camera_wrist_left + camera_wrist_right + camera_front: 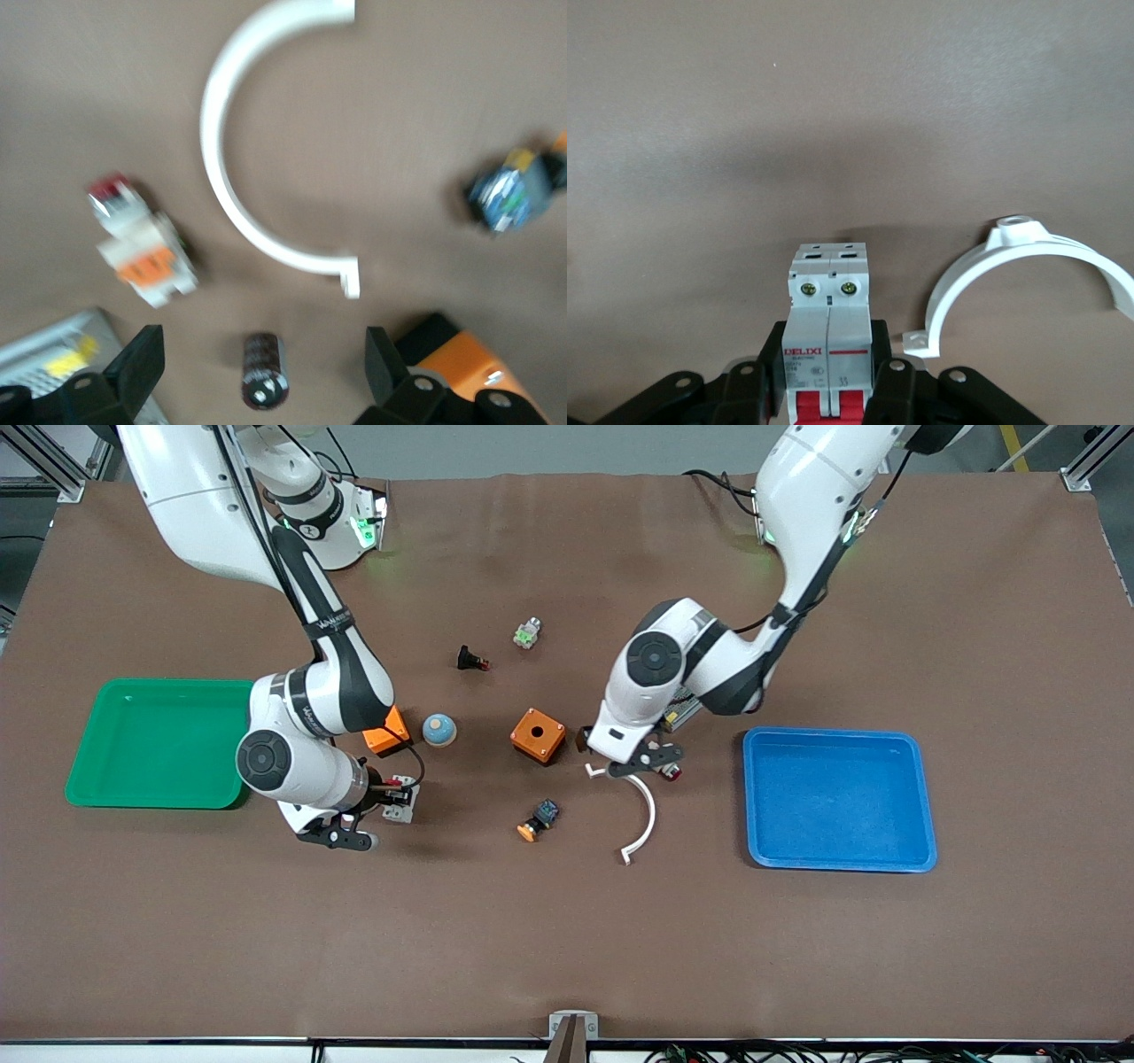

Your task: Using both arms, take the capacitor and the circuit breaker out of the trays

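Observation:
The capacitor [263, 379], a small dark cylinder with a pale end, lies on the brown table. In the left wrist view it sits between the spread fingers of my left gripper [262, 354], untouched. In the front view it is hidden under my left gripper [649, 762], which hangs low beside the orange box [538, 735]. My right gripper [394, 792] is shut on the white-grey breaker [401, 797], low over the table beside the green tray [151, 744]. In the right wrist view its fingers [895, 390] clamp the breaker [828, 310] at the red-lever end.
A blue tray [833, 797] lies toward the left arm's end. A white curved clip [642, 815], a white-orange button with red tip [142, 243] and a dark button with orange cap [539, 819] lie near the capacitor. A second orange box [387, 731], a blue dome [438, 729] and a black button [471, 660] lie mid-table.

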Action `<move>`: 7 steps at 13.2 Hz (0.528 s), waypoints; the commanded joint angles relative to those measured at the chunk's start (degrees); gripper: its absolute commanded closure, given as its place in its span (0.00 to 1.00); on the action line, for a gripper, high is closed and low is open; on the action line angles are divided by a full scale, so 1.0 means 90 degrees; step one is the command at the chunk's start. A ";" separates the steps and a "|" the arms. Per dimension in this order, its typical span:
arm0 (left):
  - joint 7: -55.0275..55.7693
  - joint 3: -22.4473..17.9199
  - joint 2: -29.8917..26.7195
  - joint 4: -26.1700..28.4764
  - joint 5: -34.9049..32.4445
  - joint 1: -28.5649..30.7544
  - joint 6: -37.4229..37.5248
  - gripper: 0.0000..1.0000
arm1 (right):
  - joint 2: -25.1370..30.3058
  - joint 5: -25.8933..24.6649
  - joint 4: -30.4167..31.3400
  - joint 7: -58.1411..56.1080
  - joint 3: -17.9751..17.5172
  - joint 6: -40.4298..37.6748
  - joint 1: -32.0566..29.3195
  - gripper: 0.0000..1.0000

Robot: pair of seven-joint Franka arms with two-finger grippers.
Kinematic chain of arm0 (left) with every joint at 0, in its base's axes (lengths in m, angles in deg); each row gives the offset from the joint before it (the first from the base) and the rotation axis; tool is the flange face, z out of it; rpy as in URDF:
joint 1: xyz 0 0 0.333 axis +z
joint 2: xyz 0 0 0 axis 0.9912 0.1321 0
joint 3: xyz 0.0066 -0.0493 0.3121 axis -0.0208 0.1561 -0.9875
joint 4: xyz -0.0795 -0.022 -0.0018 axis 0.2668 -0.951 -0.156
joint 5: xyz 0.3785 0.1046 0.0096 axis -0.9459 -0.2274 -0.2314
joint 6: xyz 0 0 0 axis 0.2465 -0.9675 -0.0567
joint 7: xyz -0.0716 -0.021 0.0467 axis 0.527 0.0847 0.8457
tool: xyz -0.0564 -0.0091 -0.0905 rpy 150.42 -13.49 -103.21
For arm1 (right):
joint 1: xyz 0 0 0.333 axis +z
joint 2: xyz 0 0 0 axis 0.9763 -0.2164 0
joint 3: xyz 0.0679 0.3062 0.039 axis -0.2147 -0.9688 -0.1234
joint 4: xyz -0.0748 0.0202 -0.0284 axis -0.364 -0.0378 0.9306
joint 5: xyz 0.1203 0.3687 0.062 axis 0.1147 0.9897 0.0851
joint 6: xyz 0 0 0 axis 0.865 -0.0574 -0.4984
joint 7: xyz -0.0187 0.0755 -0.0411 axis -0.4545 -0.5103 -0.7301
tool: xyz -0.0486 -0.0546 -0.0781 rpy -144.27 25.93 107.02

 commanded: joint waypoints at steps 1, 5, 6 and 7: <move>-0.0508 0.0027 -0.0813 -0.0402 -0.0124 0.0677 0.1094 0.00 | -0.0169 0.0425 -0.0178 0.0053 0.0079 -0.0008 0.0179 0.75; -0.2487 0.0037 -0.1321 -0.1272 -0.0261 0.1828 0.2501 0.00 | -0.0218 0.0426 -0.0178 0.0043 0.0079 0.0002 0.0208 0.71; -0.3026 0.0027 -0.1525 -0.1332 -0.0271 0.2131 0.2679 0.00 | -0.0208 0.0387 -0.0178 0.0033 0.0088 0.0002 0.0208 0.56; -0.3447 0.0037 -0.1740 -0.1332 -0.0271 0.2405 0.2758 0.00 | -0.0208 0.0358 -0.0178 0.0033 0.0098 -0.0008 0.0208 0.21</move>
